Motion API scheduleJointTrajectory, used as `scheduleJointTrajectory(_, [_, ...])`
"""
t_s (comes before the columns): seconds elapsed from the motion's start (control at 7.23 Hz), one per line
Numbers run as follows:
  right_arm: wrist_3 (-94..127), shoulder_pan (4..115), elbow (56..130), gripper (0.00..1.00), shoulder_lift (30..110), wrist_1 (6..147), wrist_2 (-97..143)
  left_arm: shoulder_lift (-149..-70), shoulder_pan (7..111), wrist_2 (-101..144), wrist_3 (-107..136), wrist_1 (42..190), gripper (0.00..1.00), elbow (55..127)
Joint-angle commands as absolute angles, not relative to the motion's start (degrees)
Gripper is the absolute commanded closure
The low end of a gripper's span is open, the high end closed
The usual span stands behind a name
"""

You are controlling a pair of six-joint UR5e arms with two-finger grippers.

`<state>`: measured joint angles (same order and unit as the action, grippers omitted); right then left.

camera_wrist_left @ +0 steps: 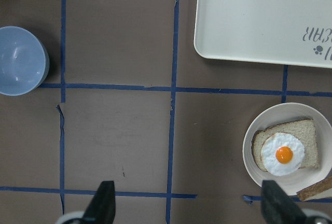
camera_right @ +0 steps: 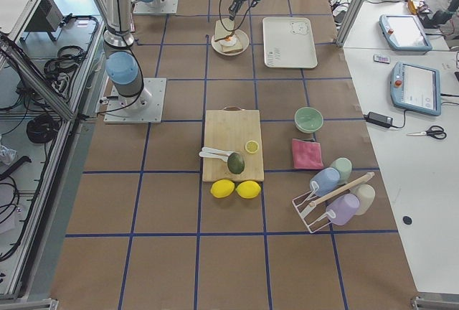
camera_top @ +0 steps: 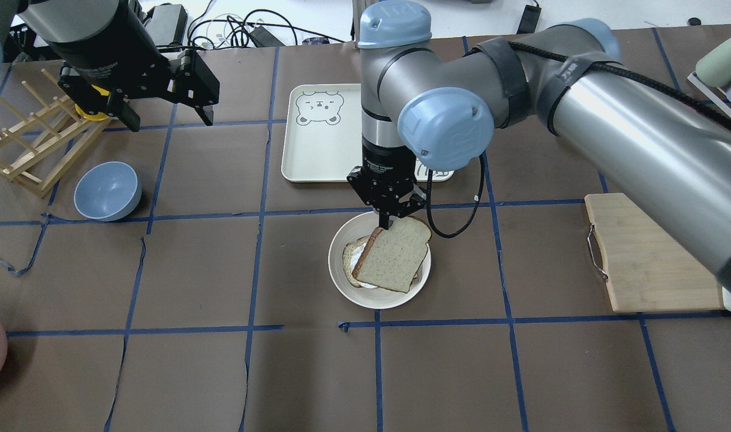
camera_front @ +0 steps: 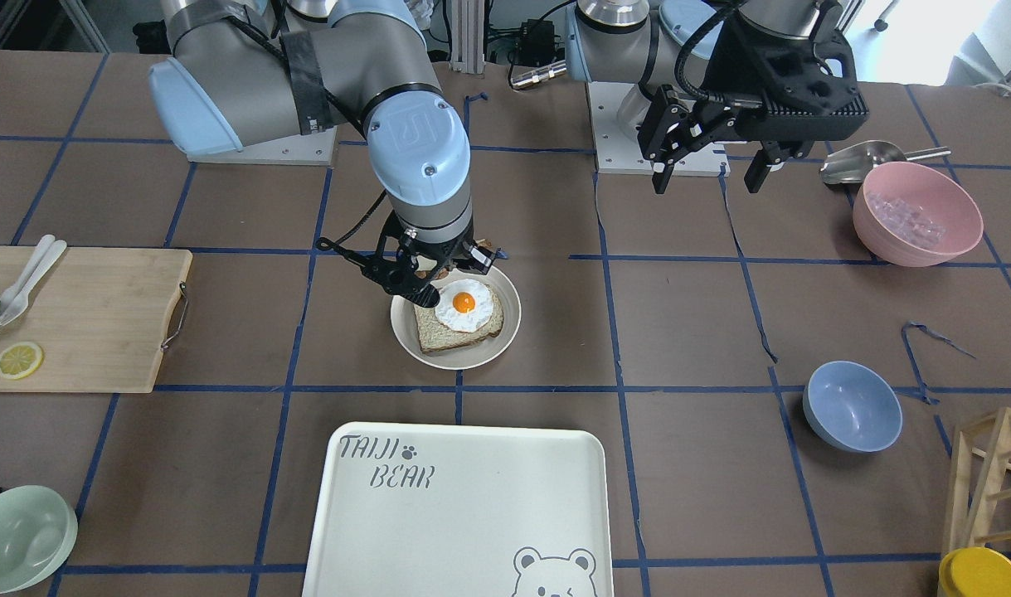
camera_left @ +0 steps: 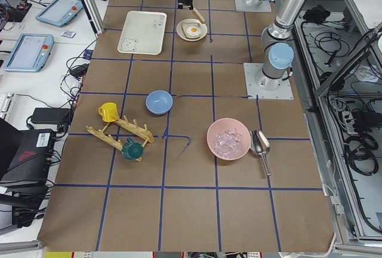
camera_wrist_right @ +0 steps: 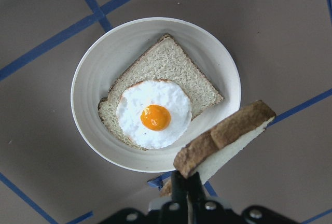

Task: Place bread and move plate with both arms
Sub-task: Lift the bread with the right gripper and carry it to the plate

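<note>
My right gripper (camera_top: 389, 222) is shut on the bread (camera_top: 392, 255), a pale slice with a brown crust, gripping one edge. It holds the slice tilted just above the plate (camera_top: 347, 288). In the right wrist view the bread (camera_wrist_right: 228, 141) hangs over the near rim of the plate (camera_wrist_right: 91, 79). On the plate lies a darker slice topped with a fried egg (camera_wrist_right: 155, 117). My left gripper (camera_top: 170, 120) is open and empty, raised well to the left of the plate (camera_wrist_left: 254, 136).
The bear-print tray (camera_top: 323, 150) lies just beyond the plate. A blue bowl (camera_top: 107, 191) and a wooden rack (camera_top: 35, 144) are at the left. A cutting board (camera_top: 647, 258) is at the right. A pink bowl (camera_front: 917, 214) stands near the left arm's base.
</note>
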<state>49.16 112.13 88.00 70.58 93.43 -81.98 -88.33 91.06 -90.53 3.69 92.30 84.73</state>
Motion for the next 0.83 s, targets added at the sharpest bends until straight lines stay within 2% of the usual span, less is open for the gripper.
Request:
scheduleJointTrajectory(0.0, [49.0, 113.3, 88.1, 1.00, 68.1, 96.8, -82.4, -88.4, 91.1, -90.5, 3.7, 92.3, 0.00, 84.7])
scheduleJointTrajectory(0.69, [49.0, 113.3, 88.2, 1.00, 65.9, 101.1, -82.9, -88.3, 91.1, -90.5, 3.7, 92.3, 0.00, 84.7])
